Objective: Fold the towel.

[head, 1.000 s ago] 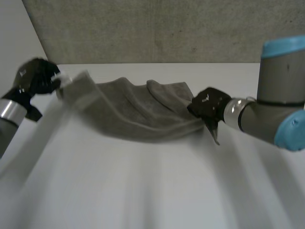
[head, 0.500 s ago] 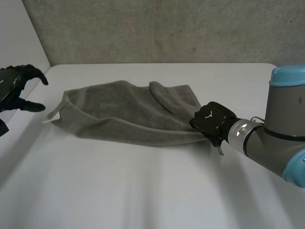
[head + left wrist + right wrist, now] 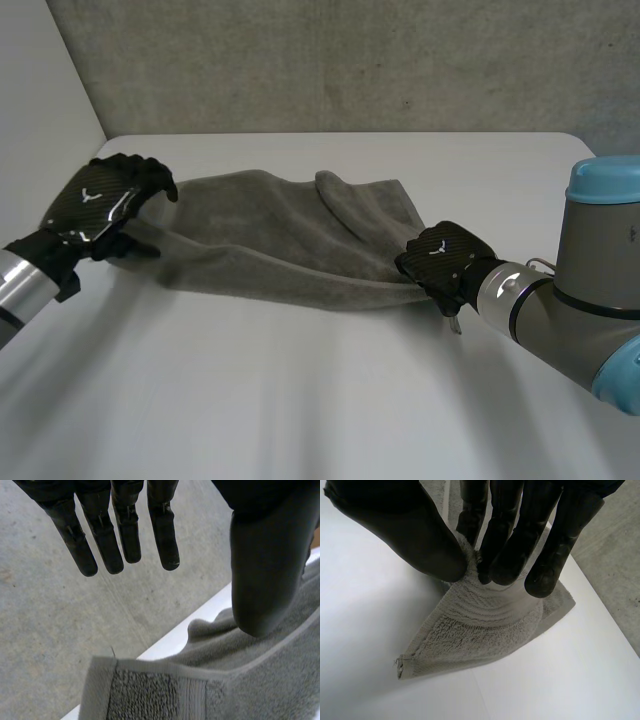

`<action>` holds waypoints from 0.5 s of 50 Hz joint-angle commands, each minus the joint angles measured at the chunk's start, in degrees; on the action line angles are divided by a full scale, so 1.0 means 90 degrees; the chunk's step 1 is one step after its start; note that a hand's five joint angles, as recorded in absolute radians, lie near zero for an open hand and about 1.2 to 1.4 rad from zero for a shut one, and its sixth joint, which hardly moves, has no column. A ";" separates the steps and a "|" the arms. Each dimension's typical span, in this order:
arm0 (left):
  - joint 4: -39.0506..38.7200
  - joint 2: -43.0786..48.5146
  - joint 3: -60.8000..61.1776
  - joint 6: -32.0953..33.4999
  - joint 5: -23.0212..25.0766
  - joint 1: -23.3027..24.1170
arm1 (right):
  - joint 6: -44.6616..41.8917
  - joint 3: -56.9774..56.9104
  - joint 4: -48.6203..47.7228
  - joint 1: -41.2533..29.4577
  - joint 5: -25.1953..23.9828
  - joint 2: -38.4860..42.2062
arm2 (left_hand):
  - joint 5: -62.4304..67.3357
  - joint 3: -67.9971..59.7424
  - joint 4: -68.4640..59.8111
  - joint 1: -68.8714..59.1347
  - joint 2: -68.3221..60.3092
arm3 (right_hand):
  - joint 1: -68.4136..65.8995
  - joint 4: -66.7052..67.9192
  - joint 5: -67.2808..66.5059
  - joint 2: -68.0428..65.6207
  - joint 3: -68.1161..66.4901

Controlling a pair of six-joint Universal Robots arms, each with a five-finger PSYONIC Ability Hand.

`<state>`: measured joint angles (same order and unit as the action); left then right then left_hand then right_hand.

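Left hand [image 3: 100, 203]: we log fingers straight and spread, thumb held apart; left arm [image 3: 22, 290] low, angled inward. Right hand [image 3: 440, 258]: thumb and fingers pinching a towel [image 3: 270, 235] corner; right forearm [image 3: 560, 310] reaching inward.

You lose the left end of the towel [image 3: 290, 240] under the left hand [image 3: 100, 200] at mid-left of the head view, and its right corner inside the right hand [image 3: 445, 262] at centre-right — the right arm [image 3: 590, 300] runs off the right edge, the left arm [image 3: 20, 285] off the left.
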<state>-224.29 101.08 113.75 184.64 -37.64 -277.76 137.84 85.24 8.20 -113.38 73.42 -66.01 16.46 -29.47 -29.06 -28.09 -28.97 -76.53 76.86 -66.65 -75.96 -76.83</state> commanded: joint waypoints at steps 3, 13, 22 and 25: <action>0.0681 0.1365 -0.1182 0.0937 -0.0895 0.0432 | -0.0003 0.0138 -0.0013 0.0000 -0.0004 0.0001 | -0.0030 0.0364 0.0319 0.0211 0.0309 | -0.0386 0.0349 -0.0372 -0.0448 -0.0352; 0.1482 0.2254 -0.2100 0.2393 -0.1695 0.0559 | -0.0003 0.0157 -0.0013 0.0010 -0.0004 0.0001 | 0.0082 0.0253 0.0207 0.0099 0.0197 | -0.0386 0.0349 -0.0372 -0.0448 -0.0352; 0.1873 0.2480 -0.2336 0.2610 -0.1941 0.0618 | 0.0007 0.0196 -0.0100 0.0030 0.0016 0.0030 | 0.5860 -0.5526 -0.5571 -0.5679 -0.5581 | -0.0386 0.0349 -0.0372 -0.0448 -0.0352; 0.1952 0.2228 -0.2268 0.2542 -0.1950 0.0598 | 0.0046 0.0196 -0.0159 0.0039 0.0065 0.0040 | 0.5949 -0.5614 -0.5660 -0.5768 -0.5670 | -0.0386 0.0349 -0.0372 -0.0448 -0.0352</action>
<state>-208.21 123.73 92.62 208.49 -55.22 -272.30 137.88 86.91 7.72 -113.20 73.53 -65.80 61.50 -72.80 -72.68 -71.72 -73.34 -76.53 76.86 -66.65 -75.96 -76.83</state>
